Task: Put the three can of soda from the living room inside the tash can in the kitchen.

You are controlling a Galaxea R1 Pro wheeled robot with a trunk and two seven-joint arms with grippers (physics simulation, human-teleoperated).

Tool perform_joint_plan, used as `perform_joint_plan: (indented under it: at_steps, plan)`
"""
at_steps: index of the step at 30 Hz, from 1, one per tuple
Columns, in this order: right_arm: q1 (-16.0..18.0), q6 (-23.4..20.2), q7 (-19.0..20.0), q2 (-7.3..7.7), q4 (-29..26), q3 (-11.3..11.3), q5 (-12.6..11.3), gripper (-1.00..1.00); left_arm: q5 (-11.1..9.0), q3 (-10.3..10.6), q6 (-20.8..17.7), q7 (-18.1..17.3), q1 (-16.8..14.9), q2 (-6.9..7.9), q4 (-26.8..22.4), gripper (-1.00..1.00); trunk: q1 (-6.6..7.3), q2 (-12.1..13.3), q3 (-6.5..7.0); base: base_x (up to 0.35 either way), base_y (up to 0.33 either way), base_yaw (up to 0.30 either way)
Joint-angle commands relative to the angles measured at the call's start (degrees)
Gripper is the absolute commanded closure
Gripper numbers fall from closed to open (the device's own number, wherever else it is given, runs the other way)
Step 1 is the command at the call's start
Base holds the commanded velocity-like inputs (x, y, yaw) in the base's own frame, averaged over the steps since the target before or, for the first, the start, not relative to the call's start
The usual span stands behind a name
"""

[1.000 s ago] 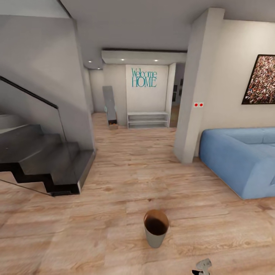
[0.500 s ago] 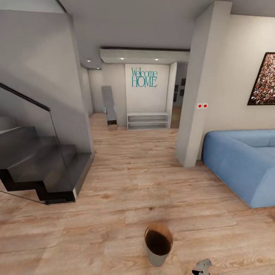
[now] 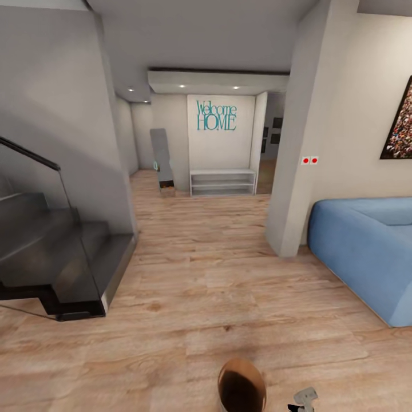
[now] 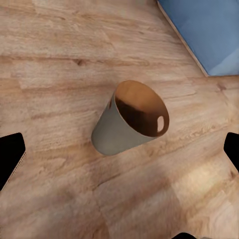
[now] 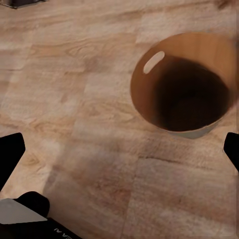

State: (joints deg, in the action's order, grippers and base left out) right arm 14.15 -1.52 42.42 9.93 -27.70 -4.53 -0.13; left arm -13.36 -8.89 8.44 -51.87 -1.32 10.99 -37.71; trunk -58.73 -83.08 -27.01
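Both sets of fingers apart; tash can upright on open floor, sofa right.

Tash can grey outside, copper-brown inside; sofa blue; floor light wood; stairs black.

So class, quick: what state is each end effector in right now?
Left end effector: open, holding nothing; the bin stands on the floor beyond it.
Right end effector: open, holding nothing.
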Motion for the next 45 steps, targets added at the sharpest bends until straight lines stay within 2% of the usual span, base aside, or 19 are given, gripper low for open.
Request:
perform_joint_plan:
  at_steps: [1,2,4,7,10,12,14,18,20,24,28,34,45]
  plan:
    - [0.00,0.05,-0.49,0.00,-0.04,-0.03,0.02,-1.00,0.00,0.05,0.02,-0.06,0.00,0.00,0.00,-1.00,0.00,0.00,0.00,0.343,0.000,0.000]
    - [0.00,0.05,-0.89,0.00,-0.05,-0.03,0.03,-1.00,0.00,0.08,0.03,-0.08,0.00,0.00,0.00,-1.00,0.00,0.00,0.00,0.343,0.000,0.000]
    - [0.04,-0.01,-6.17,-0.05,-0.11,-0.02,-0.01,-1.00,0.00,0.20,0.13,-0.70,0.00,0.02,-0.29,-1.00,0.00,0.00,0.00,0.343,0.015,0.000]
    - [0.13,-0.05,-9.70,-0.14,-0.21,0.01,0.00,-1.00,0.00,0.28,0.15,-2.27,0.00,0.14,-0.45,-1.00,0.00,0.00,0.00,0.343,0.041,0.000]
    - [0.79,-0.10,-13.77,-0.28,-0.27,0.03,0.02,-1.00,0.07,0.32,0.16,-5.65,0.00,0.33,-0.55,-1.00,0.00,0.00,0.00,0.332,0.041,0.000]
    - [1.67,-0.23,-19.10,-0.43,-0.26,0.11,0.03,-1.00,0.13,0.35,0.21,-10.65,0.00,0.62,-0.64,-1.00,0.00,0.00,0.00,0.177,0.018,0.000]
    - [2.18,-0.33,-21.51,-0.60,-0.22,0.15,0.03,-1.00,0.15,0.35,0.23,-12.30,0.00,0.75,-0.64,-1.00,0.00,0.00,0.00,0.099,0.010,0.000]
    - [3.36,-0.50,-27.33,-1.89,0.15,0.26,0.10,-1.00,0.17,0.36,0.25,-14.30,0.00,0.89,-0.62,-1.00,0.00,0.00,0.00,0.042,0.004,0.000]
    - [4.59,-0.55,-33.65,-3.44,2.19,0.36,0.19,-1.00,0.17,0.36,0.26,-15.02,0.00,0.95,-0.62,-1.00,0.00,0.00,0.00,0.011,0.001,0.000]
    - [6.00,-0.44,-35.91,-3.89,4.99,0.39,0.21,-1.00,0.17,0.31,0.26,-15.25,0.00,0.96,-0.55,-1.00,0.00,0.00,0.00,0.004,0.000,0.000]
    - [6.50,-0.30,-36.50,-4.00,5.96,0.39,0.15,-1.00,0.17,0.28,0.26,-15.32,0.00,1.04,-0.53,-1.00,0.00,0.00,0.00,0.001,0.000,0.000]
    - [6.65,-0.18,-36.60,-4.01,6.28,0.32,0.06,-1.00,0.17,0.28,0.26,-15.36,0.00,1.88,-0.53,-1.00,0.00,0.00,0.00,0.000,0.000,0.000]
    - [6.68,-0.15,-36.49,-4.04,6.30,0.35,0.04,-1.00,0.17,0.28,0.26,-15.45,0.00,2.16,-0.53,-1.00,0.00,0.00,0.00,0.000,0.000,0.000]
